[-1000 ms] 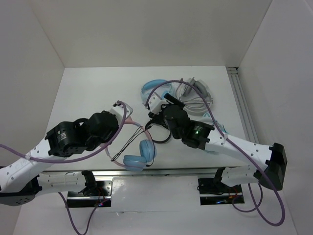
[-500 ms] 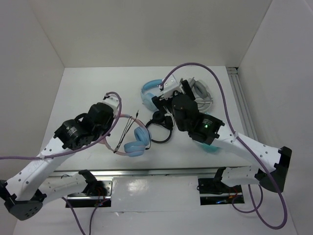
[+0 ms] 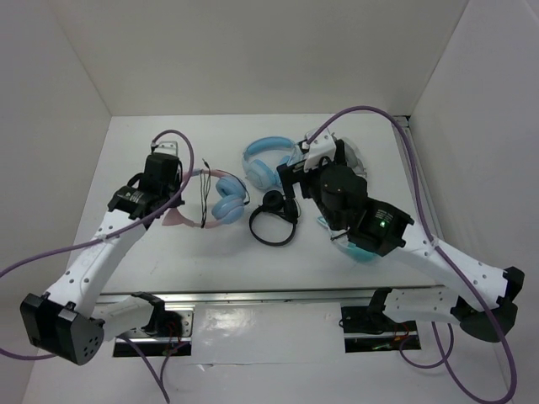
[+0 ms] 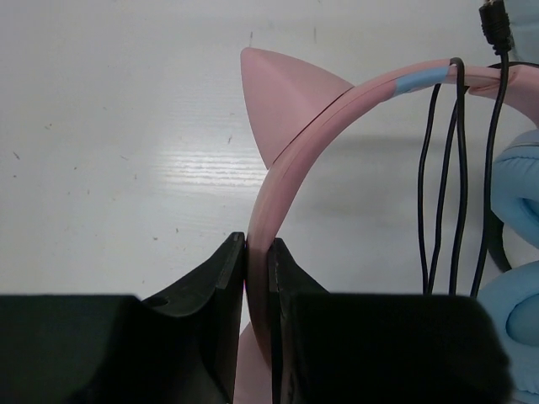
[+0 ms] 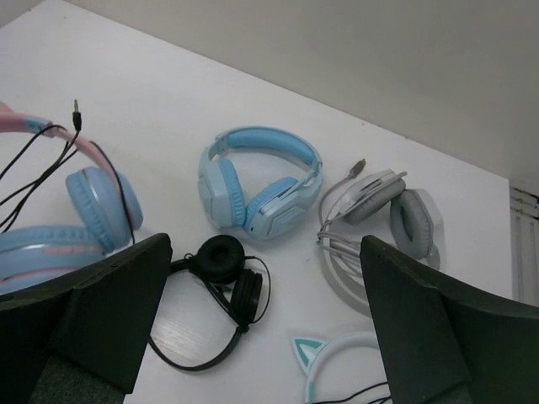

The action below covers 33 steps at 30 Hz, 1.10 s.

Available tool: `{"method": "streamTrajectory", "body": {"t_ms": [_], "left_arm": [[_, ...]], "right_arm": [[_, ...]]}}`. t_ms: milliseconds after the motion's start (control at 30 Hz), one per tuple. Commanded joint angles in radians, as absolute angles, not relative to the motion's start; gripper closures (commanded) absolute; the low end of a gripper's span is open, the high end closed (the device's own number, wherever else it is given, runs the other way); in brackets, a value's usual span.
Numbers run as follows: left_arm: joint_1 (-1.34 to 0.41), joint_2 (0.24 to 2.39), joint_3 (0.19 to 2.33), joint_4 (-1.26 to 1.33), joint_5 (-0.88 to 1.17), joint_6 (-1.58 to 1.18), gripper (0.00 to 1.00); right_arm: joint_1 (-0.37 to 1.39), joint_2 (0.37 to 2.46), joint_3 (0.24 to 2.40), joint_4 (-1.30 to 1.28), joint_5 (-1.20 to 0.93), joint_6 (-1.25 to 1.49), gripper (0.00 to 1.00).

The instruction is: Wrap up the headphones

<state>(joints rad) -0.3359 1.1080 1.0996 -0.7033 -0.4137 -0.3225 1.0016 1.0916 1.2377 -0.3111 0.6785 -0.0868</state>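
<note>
The headphones (image 3: 226,199) have a pink headband with cat ears (image 4: 290,151) and light blue ear cups (image 5: 94,199). Their thin black cable (image 4: 459,168) hangs in a few strands over the headband, with the plug (image 4: 495,25) free at the end. My left gripper (image 3: 168,202) is shut on the headband just below one cat ear (image 4: 257,252) and holds the headphones over the table's left middle. My right gripper (image 3: 295,172) is open and empty (image 5: 265,311), raised above the other headphones to the right of the pink pair.
An all-light-blue pair (image 3: 265,160) lies at the back middle. A small black pair (image 3: 274,217) lies in front of it. A grey-white pair with coiled cable (image 5: 379,219) lies at the back right, and a teal-and-white cat-ear pair (image 5: 337,358) lies under my right arm.
My left gripper has carried the headphones from the table's near edge back and to the left. My right gripper has lifted and drawn back toward the far right, away from them.
</note>
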Motion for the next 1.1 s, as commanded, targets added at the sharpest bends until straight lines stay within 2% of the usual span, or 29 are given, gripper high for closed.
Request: {"method": "streamTrajectory", "body": {"t_ms": [0,467,1000,1067], "left_arm": [[-0.275,1.132,1.074,-0.545,-0.379,-0.414,1.0],[-0.285,1.199,0.89,-0.425,-0.549,-0.701,1.0],[-0.307,1.259,0.637,-0.183,-0.548,-0.831,1.0],[-0.307,1.259,0.637,-0.183,-0.548,-0.859,0.96]], "right_arm": [[1.008,1.072,1.244,-0.324,0.661,-0.046,0.0],[1.095,1.034,1.244,-0.342,0.663,-0.037,0.0],[1.123,1.014,1.235,-0.342,0.632,-0.037,0.0],[1.123,1.005,1.235,-0.353,0.632,-0.028,0.0]]}}
